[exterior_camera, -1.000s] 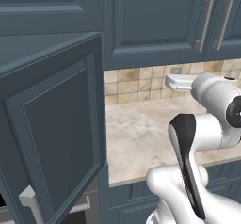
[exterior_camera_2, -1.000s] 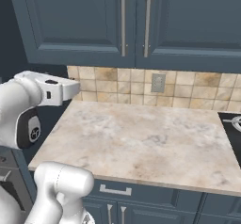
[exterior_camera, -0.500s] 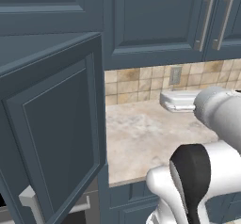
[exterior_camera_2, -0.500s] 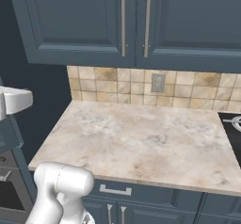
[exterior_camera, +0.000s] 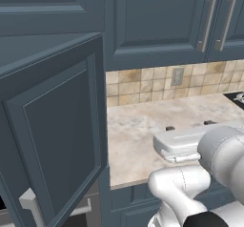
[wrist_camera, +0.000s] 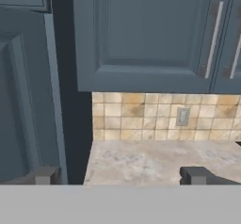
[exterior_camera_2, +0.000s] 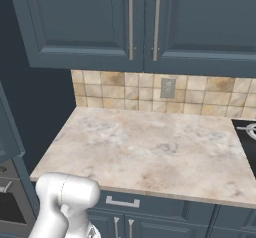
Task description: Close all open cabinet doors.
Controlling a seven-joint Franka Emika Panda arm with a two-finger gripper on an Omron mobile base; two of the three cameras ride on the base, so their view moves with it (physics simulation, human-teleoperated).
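The open door (exterior_camera: 57,130) is a flat slate-blue panel with a raised frame and a recessed rectangular centre. It stands swung well out from its cabinet, its hinged edge toward the counter (exterior_camera: 143,135). In the hand view the same door (wrist_camera: 26,105) stands to the left of the jaws, its edge just above the left fingertip (wrist_camera: 44,175).

The gripper (wrist_camera: 120,176) points at the tiled wall (wrist_camera: 155,117) with its jaws spread wide. Nothing lies between them and they touch nothing; the counter (wrist_camera: 141,162) shows through the gap. In the left base view the hand hangs over the counter's front part, to the right of the open door and apart from it.

Ahead of the jaws and above them, the upper doors (wrist_camera: 150,35) are closed, with slim silver handles (wrist_camera: 214,35) to the right. An outlet (wrist_camera: 182,116) sits in the tiles ahead. In the right base view, a drawer (exterior_camera_2: 145,204) lies under the counter.
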